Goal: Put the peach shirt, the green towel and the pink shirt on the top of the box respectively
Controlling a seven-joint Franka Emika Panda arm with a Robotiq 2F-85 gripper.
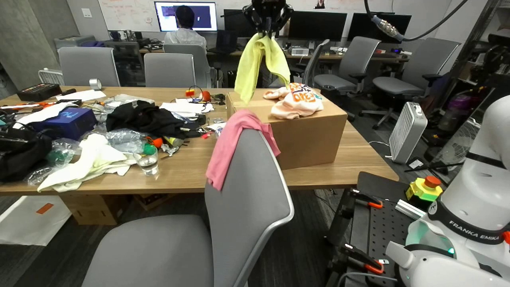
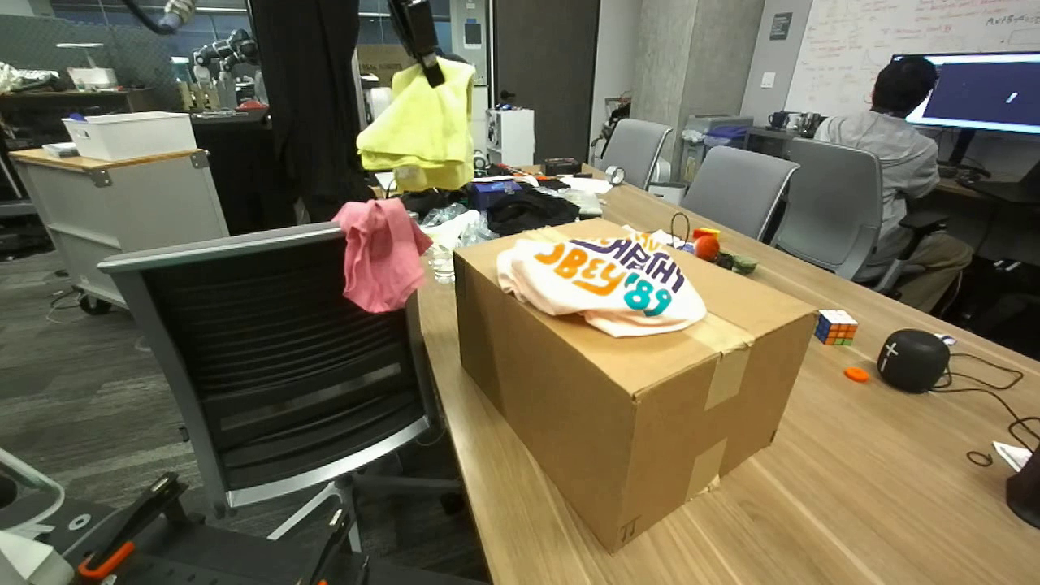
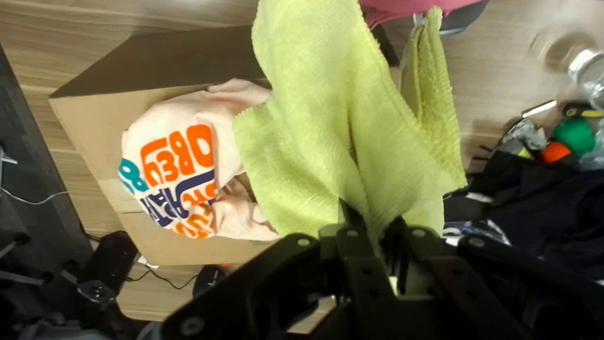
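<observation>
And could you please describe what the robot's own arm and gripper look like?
The arm is white and smoothly rounded, with a black band reading FRANKA EMIKA in white. The gripper is black and angular, with round grey pivots. A silvery cable connector shows overhead; whether it joins the arm isn't visible.

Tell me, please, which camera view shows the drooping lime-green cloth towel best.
The wrist view: the towel appears largest there, its texture visible, though it's cropped at top. Both exterior views show it smaller, hanging from the black gripper.

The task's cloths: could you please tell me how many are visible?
3: peach shirt atop the box, green towel in the gripper, pink shirt over a chair back.
</observation>
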